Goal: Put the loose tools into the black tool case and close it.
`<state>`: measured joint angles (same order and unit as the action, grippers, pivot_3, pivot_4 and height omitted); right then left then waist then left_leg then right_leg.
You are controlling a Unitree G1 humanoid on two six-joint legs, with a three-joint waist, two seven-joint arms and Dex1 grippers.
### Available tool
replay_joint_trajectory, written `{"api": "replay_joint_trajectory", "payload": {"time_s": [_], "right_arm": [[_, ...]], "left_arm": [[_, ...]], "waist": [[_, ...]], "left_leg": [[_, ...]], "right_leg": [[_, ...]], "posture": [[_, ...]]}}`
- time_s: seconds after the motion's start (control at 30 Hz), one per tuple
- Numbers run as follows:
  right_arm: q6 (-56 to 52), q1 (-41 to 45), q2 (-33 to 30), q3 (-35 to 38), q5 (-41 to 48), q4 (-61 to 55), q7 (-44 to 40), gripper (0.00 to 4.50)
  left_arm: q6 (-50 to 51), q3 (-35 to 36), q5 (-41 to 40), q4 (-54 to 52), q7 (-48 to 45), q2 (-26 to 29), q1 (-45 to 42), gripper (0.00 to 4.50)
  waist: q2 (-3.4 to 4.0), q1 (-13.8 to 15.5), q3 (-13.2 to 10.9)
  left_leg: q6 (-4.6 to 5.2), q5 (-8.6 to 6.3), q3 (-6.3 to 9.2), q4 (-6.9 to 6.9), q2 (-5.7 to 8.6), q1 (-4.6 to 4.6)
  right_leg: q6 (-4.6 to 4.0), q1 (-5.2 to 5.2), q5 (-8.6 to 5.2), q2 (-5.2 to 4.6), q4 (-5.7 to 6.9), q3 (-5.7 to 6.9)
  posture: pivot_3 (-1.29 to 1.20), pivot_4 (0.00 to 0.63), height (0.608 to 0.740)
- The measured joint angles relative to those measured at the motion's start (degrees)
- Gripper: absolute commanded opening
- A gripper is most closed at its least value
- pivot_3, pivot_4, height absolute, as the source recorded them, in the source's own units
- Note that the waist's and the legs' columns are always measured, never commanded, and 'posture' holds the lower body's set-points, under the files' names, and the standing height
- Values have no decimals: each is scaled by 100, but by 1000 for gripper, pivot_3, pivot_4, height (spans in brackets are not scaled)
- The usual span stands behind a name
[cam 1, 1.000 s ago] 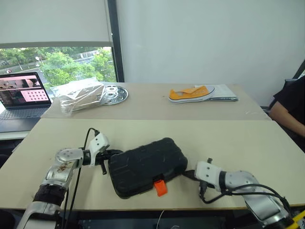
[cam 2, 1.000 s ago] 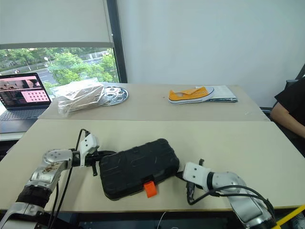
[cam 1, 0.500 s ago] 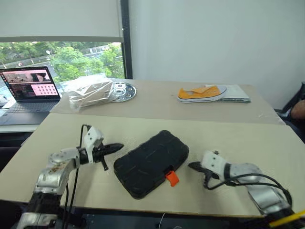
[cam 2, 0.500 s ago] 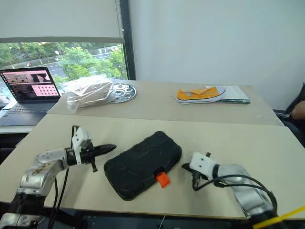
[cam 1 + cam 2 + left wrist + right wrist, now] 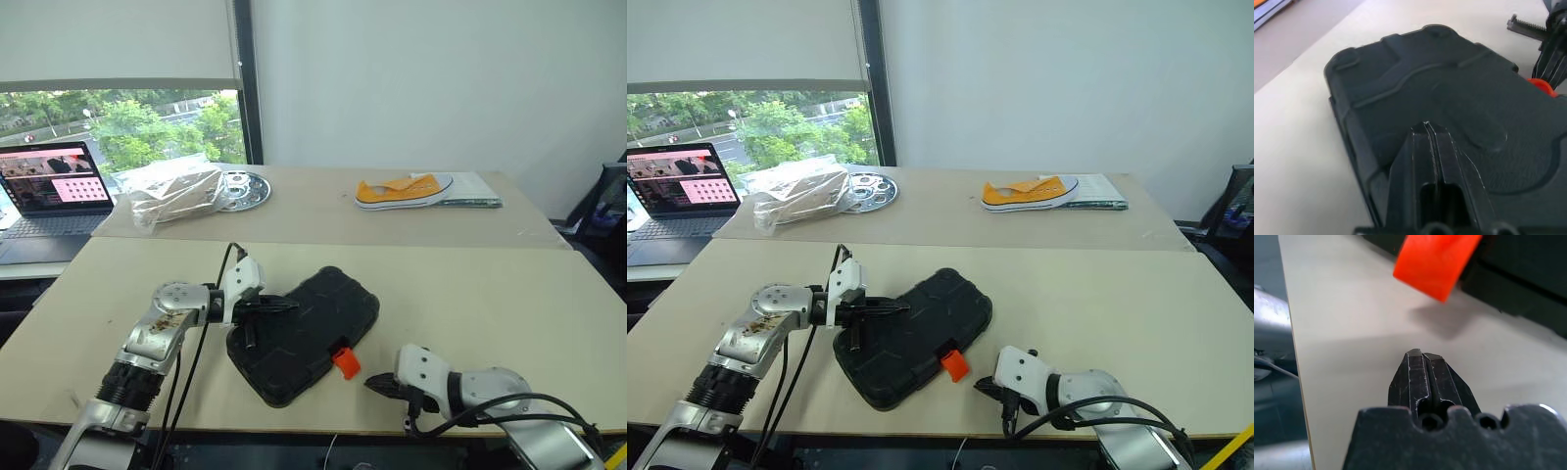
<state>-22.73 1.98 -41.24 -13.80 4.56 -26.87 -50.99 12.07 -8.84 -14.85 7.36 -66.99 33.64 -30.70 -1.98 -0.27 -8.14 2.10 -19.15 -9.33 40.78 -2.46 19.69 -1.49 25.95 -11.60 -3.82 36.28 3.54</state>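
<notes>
Sitting just ahead of right gripper (image 5: 372,385), fingers pressed together: orange latch (image 5: 343,362) on black tool case (image 5: 304,333); left gripper (image 5: 289,305), likewise closed, over lid.

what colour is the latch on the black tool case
Orange. The latch on the black tool case shows best in the right wrist view.

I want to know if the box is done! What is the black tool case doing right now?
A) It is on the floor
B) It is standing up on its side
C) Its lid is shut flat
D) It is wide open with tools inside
C: the black tool case lies flat on the table with its lid down, and its orange latch sticks out at the front edge.
</notes>
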Motion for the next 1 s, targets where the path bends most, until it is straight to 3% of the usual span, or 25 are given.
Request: {"api": "replay_joint_trajectory", "payload": {"time_s": [0.37, 0.5, 0.83, 1.0], "right_arm": [[-179, 500, 353, -352, -39, 179, 45, 10], [-399, 797, 399, -399, -36, 166, 33, 10], [-788, 1205, 441, -813, -266, 439, 43, 10], [-857, 1121, 199, -684, -187, 346, -25, 10]], "left_arm": [[-103, -114, 204, 58, 101, -13, -31, 0], [-193, -145, 289, 202, 137, -63, -37, 0], [-329, -162, 353, 350, 108, -154, -84, 0], [-352, -167, 355, 350, 95, -157, -110, 0]], "waist": [[30, 19, 21], [34, 10, 24], [51, 13, 35], [55, 24, 40]], "left_leg": [[4, -1, 1, 2, 0, -15], [12, -7, 9, 0, -7, -55], [18, -10, 13, 1, -4, -54], [21, -12, 18, 0, -4, -51]], "right_leg": [[-1, -12, 1, 0, 5, -6], [16, -64, -11, 0, -3, 2], [-5, -69, 3, -11, -3, 11], [-2, -70, 1, -14, -9, 17]], "posture": [[0, 150, 740], [0, 150, 740], [0, 150, 740], [0, 150, 740]]}}
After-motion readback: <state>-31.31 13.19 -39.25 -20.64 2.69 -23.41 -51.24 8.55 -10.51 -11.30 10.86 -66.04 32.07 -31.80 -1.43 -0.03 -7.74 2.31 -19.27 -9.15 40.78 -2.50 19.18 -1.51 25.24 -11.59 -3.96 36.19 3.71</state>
